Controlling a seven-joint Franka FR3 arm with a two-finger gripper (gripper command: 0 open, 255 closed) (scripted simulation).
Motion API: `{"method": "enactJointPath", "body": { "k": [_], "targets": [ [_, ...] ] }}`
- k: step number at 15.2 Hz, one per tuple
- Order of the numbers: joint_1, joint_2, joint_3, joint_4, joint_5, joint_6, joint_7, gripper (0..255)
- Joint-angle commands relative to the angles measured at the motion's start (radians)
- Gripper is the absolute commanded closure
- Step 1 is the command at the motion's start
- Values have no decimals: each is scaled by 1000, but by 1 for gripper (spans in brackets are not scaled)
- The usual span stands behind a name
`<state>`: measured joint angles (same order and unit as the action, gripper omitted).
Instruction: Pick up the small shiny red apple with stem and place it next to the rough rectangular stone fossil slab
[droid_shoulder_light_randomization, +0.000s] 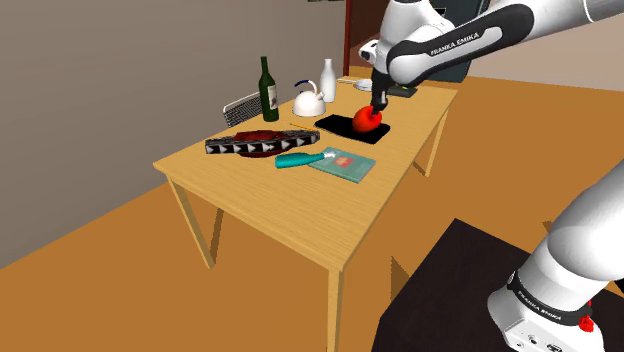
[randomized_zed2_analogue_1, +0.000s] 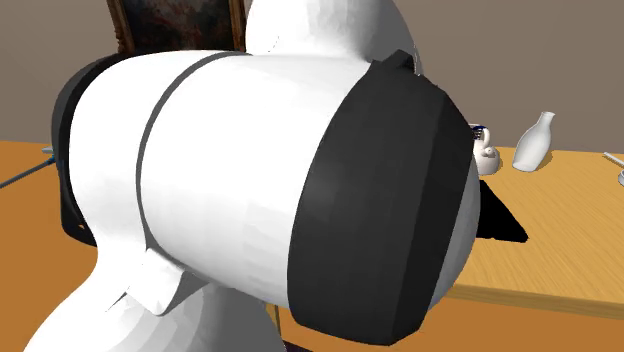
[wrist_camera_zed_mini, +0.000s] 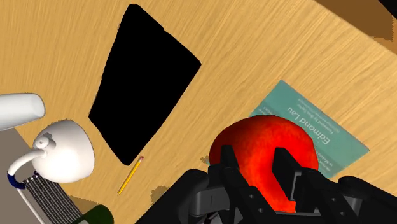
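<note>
**Red apple clamped in the fingers, near the black slab**

In the shoulder view the wooden tabletop (droid_shoulder_light_randomization: 290, 210) carries, from the left, a grey rack (droid_shoulder_light_randomization: 243, 108), a dark studded strip (droid_shoulder_light_randomization: 262, 143), a green bottle (droid_shoulder_light_randomization: 268, 90), a teal object (droid_shoulder_light_randomization: 300, 159) lying flat, a white teapot (droid_shoulder_light_randomization: 309, 100), a tall white vase (droid_shoulder_light_randomization: 328, 80) and a teal book (droid_shoulder_light_randomization: 343, 164). Right of these lies the flat black slab (droid_shoulder_light_randomization: 345, 127). The red apple (droid_shoulder_light_randomization: 366, 121) shows in front of the slab's right end, under the gripper (droid_shoulder_light_randomization: 374, 112).

The wrist view shows the two black fingers (wrist_camera_zed_mini: 287, 168) clasping the apple's sides. Past the apple lie the book's corner, bare wood and the slab, with a yellow pencil (wrist_camera_zed_mini: 130, 175) just off the slab's corner near the teapot.

In the second exterior view the white-and-black arm (randomized_zed2_analogue_1: 250, 190) blocks most of the scene, and the vase stands at the right.
</note>
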<state>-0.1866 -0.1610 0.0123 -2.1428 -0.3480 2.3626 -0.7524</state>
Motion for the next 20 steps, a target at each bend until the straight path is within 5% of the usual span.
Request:
{"method": "enactJointPath", "body": {
  "k": [1, 9, 20],
  "targets": [
    [-18, 4, -32, -5, 14, 24, -55, 255],
    [-78, 43, -148, 27, 94, 75, -275, 255],
    [-86, 95, -152, -66, 60, 218, -234, 255]
  ]
}}
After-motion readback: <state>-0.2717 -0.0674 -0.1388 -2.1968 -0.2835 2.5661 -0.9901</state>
